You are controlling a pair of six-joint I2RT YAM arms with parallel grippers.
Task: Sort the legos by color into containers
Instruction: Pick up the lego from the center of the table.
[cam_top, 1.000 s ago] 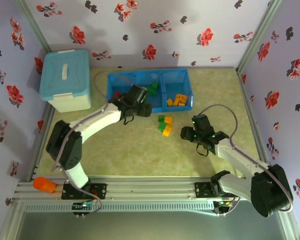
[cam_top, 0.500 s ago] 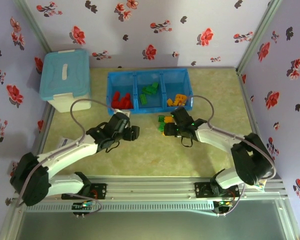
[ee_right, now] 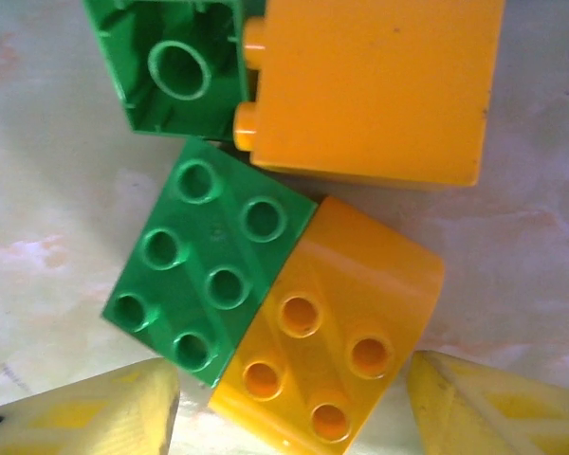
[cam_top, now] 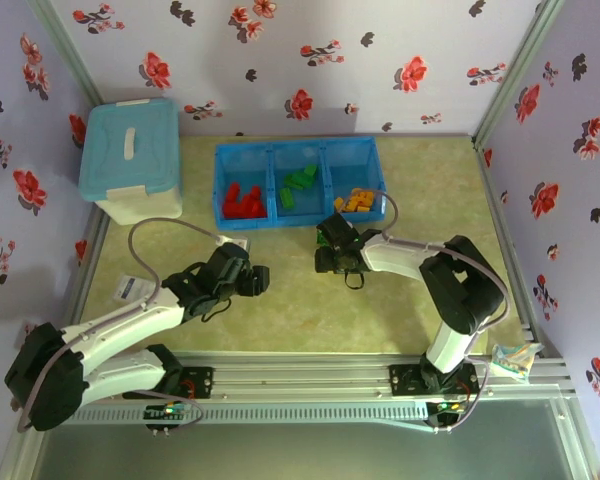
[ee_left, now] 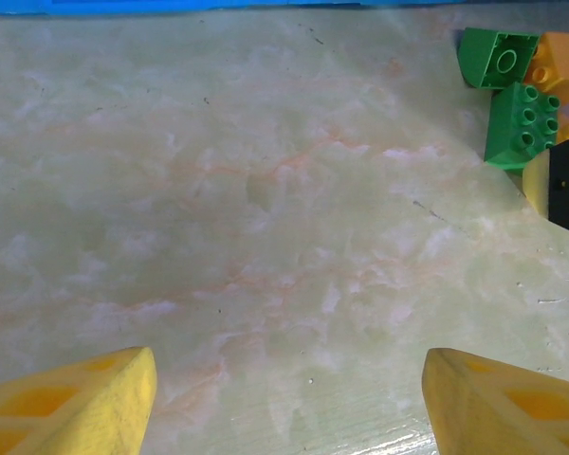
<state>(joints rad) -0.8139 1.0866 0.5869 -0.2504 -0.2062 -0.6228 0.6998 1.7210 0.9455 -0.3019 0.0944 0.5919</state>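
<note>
The right gripper (ee_right: 289,422) is the nearer one. Its jaws are wide and empty, and its yellow fingertips (ee_right: 85,412) stand either side of the near end of a rounded orange-yellow plastic brick (ee_right: 332,332). That brick touches a green six-stud plastic brick (ee_right: 204,280), and the pair's long axis runs across the gap. This cluster lies on the marbled tabletop (ee_left: 266,190) just in front of the bright blue three-compartment plastic tray (cam_top: 272,160). The left gripper (ee_left: 284,408), equally wide and empty, sits farther off.

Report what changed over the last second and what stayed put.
The left gripper pulled back from the blue tray toward the near edge and is now open over bare table. The right gripper swung left to the loose bricks and is open above them. Nothing was gripped. The tray and storage box stayed put.
</note>
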